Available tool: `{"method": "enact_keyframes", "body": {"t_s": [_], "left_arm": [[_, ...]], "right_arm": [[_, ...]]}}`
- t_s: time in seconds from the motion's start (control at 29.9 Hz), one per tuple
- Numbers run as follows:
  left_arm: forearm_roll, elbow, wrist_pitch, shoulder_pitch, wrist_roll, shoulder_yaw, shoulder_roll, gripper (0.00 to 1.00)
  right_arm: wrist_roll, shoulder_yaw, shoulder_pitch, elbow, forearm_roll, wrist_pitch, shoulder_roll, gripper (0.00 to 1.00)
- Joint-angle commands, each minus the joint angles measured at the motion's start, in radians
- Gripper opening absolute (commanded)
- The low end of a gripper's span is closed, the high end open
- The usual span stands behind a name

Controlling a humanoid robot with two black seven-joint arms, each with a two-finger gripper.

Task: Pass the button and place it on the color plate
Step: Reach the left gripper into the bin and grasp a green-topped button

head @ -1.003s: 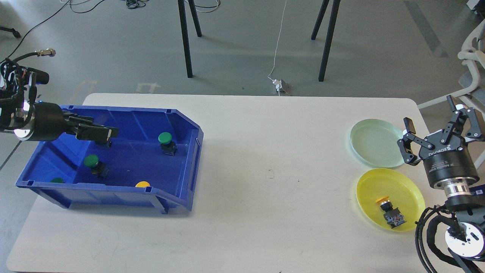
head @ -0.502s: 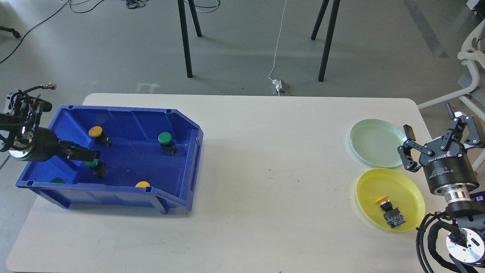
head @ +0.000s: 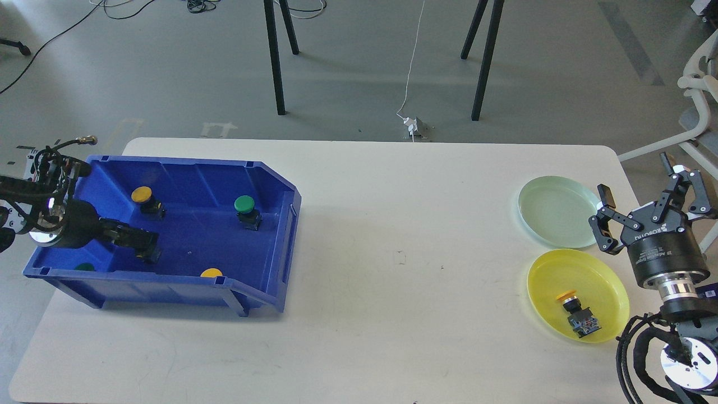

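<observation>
A blue bin [head: 168, 287] at the left holds a yellow button [head: 141, 194], a green button [head: 244, 204], and a green button [head: 85, 267] and a yellow button [head: 211, 273] half hidden by the front wall. My left gripper [head: 147, 244] is low inside the bin, over another button whose black base [head: 151, 256] shows; its cap is hidden. The dark fingers cannot be told apart. My right gripper [head: 645, 188] is open and empty beside the pale green plate [head: 555, 210]. A yellow plate [head: 603, 280] holds a yellow button [head: 567, 295].
The white table [head: 392, 252] spans the view. A chair [head: 698, 84] stands at the far right. Black stand legs [head: 275, 62] and a cable with a plug [head: 414, 126] are on the floor behind the table.
My left gripper has come down and toward the front of the bin, from above the yellow button to over the middle green button, hiding its cap. My right gripper dropped slightly, then held still.
</observation>
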Motion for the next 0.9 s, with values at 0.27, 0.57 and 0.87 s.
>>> {"method": "enact_keyframes", "body": {"t_s": [0.27, 0.57, 0.87], "left_arm": [[-0.003, 0.025, 0.016, 0.042, 0.000, 0.000, -0.033, 0.95], [0.000, 0.025, 0.018, 0.044, 0.000, 0.001, -0.037, 0.63], [0.000, 0.025, 0.052, 0.044, 0.000, 0.001, -0.039, 0.49]], "right_arm": [[0.000, 0.000, -0.008, 0.000, 0.000, 0.000, 0.000, 0.97], [0.000, 0.000, -0.014, -0.001, 0.000, 0.000, 0.000, 0.97], [0.000, 0.002, -0.025, -0.001, 0.000, 0.000, -0.002, 0.97]]}}
